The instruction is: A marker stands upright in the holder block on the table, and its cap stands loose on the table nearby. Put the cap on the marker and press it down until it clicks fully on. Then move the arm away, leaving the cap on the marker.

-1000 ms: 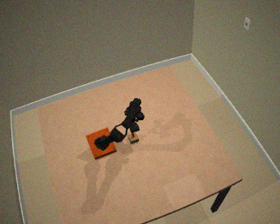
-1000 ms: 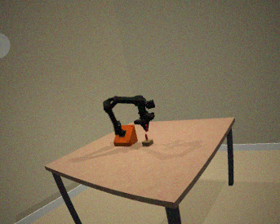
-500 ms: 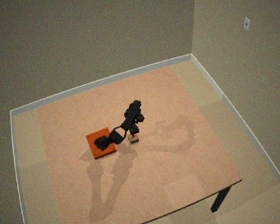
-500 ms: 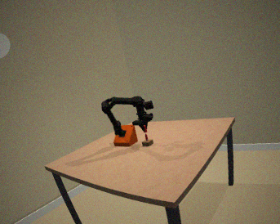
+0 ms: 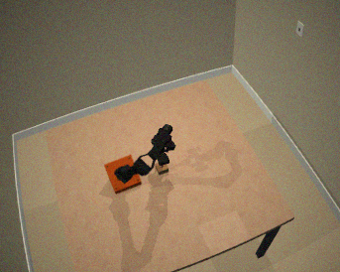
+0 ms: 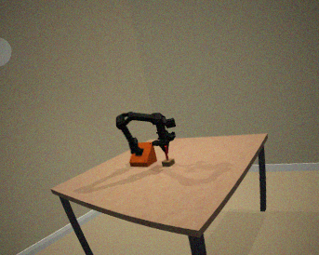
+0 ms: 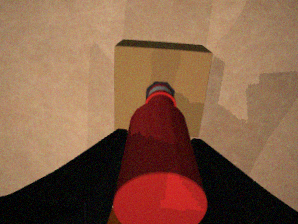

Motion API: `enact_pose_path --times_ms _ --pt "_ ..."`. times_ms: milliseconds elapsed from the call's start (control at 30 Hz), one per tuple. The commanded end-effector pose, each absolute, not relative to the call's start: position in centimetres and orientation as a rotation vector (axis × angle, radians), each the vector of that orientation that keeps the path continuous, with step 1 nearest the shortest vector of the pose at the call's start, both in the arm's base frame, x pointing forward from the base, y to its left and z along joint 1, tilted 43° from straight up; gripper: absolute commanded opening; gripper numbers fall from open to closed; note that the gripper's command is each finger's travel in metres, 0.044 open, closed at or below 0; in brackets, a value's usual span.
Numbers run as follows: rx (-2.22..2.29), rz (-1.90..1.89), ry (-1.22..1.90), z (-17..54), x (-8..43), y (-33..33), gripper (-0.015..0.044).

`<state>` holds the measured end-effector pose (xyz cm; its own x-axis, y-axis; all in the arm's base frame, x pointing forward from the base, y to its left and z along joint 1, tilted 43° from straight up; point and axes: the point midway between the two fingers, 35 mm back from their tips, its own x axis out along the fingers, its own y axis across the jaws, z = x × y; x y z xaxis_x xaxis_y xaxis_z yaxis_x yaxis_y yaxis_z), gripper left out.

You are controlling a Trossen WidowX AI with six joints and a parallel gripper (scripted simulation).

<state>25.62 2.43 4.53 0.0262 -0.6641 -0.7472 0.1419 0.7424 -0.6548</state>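
Note:
The tan holder block point(image 5: 162, 170) point(image 6: 167, 163) point(image 7: 135, 75) sits on the table. The marker point(image 7: 160, 89) stands upright in it; only its grey foot and a bit of red show in the wrist view, the rest being hidden behind the cap. My gripper point(image 6: 166, 144) point(image 7: 158, 143) is shut on the red cap point(image 6: 166, 150) point(image 7: 160, 162), which is upright, with its round closed end toward the wrist camera. The cap is in line with the marker, over the block. Whether it touches or covers the marker's tip is hidden.
The arm's orange base point(image 5: 122, 183) point(image 6: 142, 159) stands on the table point(image 5: 187, 213) point(image 6: 176, 200) beside the holder block. The arm arches over from the base to the block. The table's edge point(image 6: 129, 218) shows in the exterior view.

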Motion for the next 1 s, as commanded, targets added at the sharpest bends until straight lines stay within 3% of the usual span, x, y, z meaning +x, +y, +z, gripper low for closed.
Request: enact_pose_path --times_ms 0,900,967 --pt "-0.474 -0.659 1.42 4.1 25.5 1.9 0.0" --pt "-0.476 -0.661 1.419 2.2 25.4 0.1 0.0" --pt "-0.469 -0.664 1.416 2.2 25.5 0.1 0.0052"
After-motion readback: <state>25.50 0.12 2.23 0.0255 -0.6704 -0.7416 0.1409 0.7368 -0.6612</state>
